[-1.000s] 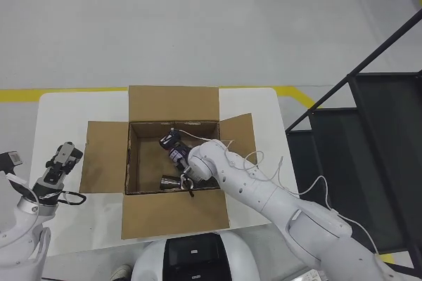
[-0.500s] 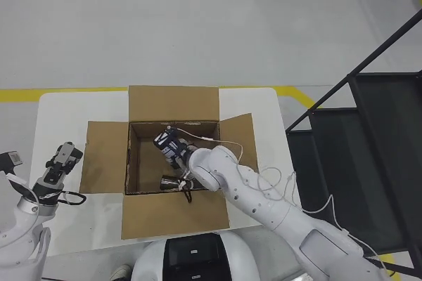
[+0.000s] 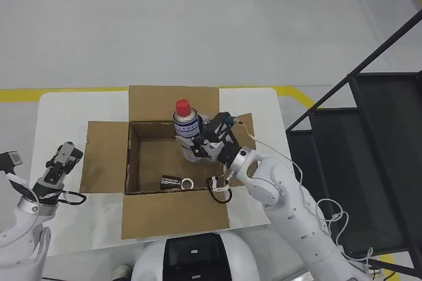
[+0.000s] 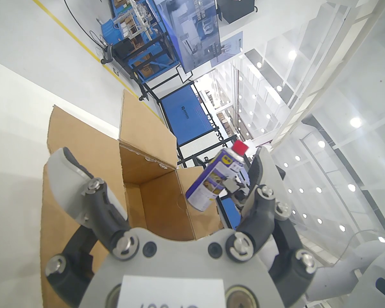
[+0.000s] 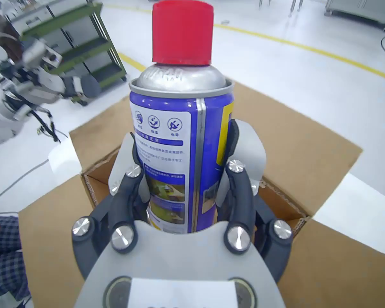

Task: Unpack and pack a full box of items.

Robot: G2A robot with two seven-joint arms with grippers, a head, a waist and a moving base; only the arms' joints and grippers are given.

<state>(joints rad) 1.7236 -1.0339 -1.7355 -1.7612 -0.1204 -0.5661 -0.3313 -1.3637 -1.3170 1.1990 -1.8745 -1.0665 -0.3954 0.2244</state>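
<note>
A blue spray can (image 3: pixel 188 126) with a red cap stands upright in the air above the back right part of the open cardboard box (image 3: pixel 172 103). My right gripper (image 3: pixel 204 144) is shut on its lower body, and the right wrist view shows the fingers (image 5: pixel 240 174) clamping the can (image 5: pixel 179 123) from both sides. A small metal cup (image 3: pixel 174 183) lies on its side on the box floor near the front wall. My left gripper (image 3: pixel 62 158) hangs open over the table left of the box, holding nothing. In the left wrist view the gripper (image 4: pixel 160 161) faces the box (image 4: pixel 147 161) and the raised can (image 4: pixel 211 177).
The box sits mid-table with all its flaps folded out. Bare white tabletop (image 3: pixel 56 119) lies left and right of it. A black metal shelf rack stands close to the table's right side. A thin black cable loop (image 3: pixel 220 190) hangs over the front right flap.
My right gripper has lifted the spray can out of the box, turning it upright and carrying it up and toward the back right. The left arm has stayed still.
</note>
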